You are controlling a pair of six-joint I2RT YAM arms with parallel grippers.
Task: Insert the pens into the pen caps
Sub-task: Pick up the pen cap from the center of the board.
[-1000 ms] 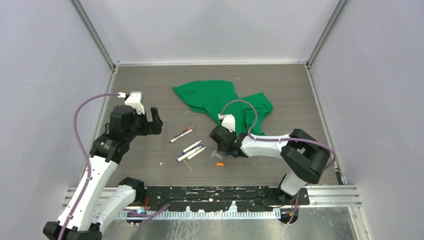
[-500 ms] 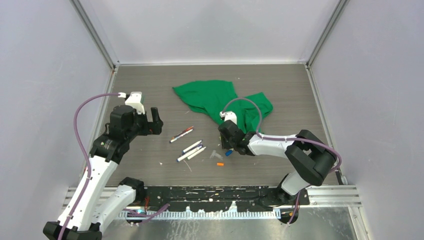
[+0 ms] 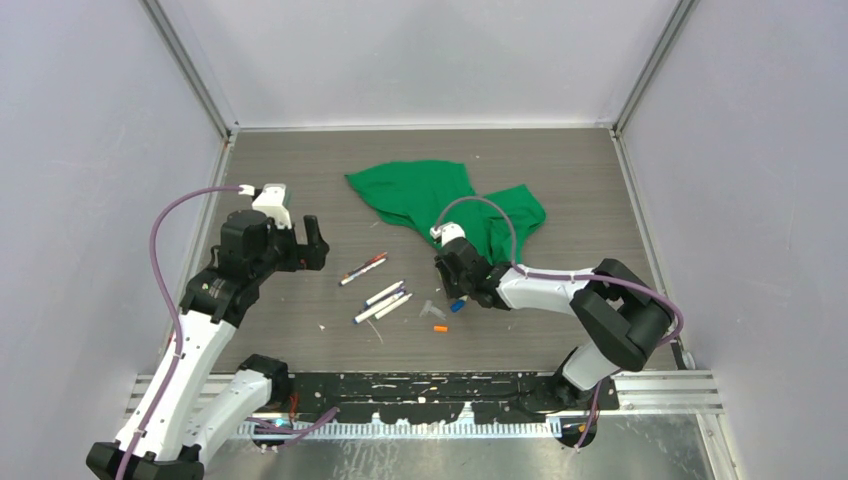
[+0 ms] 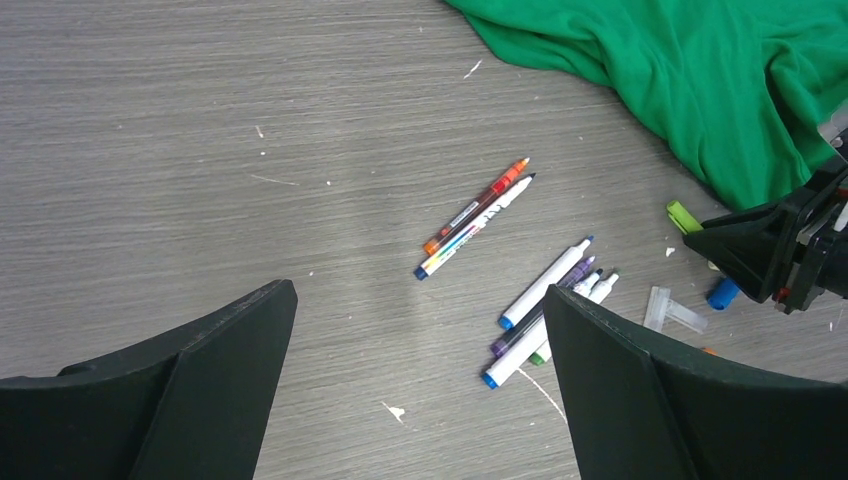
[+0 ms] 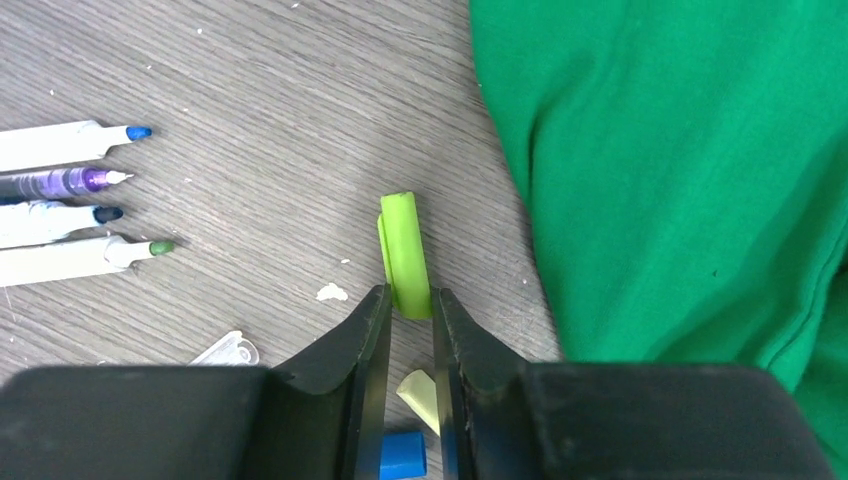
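**Green cap** (image 5: 402, 250): lies on the table (image 5: 250, 80), just beside the near edge of the green cloth (image 5: 680, 180). It is pinched at its near end only, between the narrowed fingers of the right gripper (image 5: 408, 300).

**Risk noted:** so little of the cap is held that it may be pivoted or squeezed out when lifted. The blue cap (image 5: 402, 455) seen beneath the fingers could be knocked aside, and the cloth edge could be snagged.

**Pose:** the right arm (image 3: 540, 288) is stretched low and leftward, with the wrist down at the cap.

**Pens** (image 5: 60, 200): grouped to the left, uncapped, tips turned toward the cap.

**Left gripper** (image 4: 418, 300): held wide and empty, raised left of the pens.
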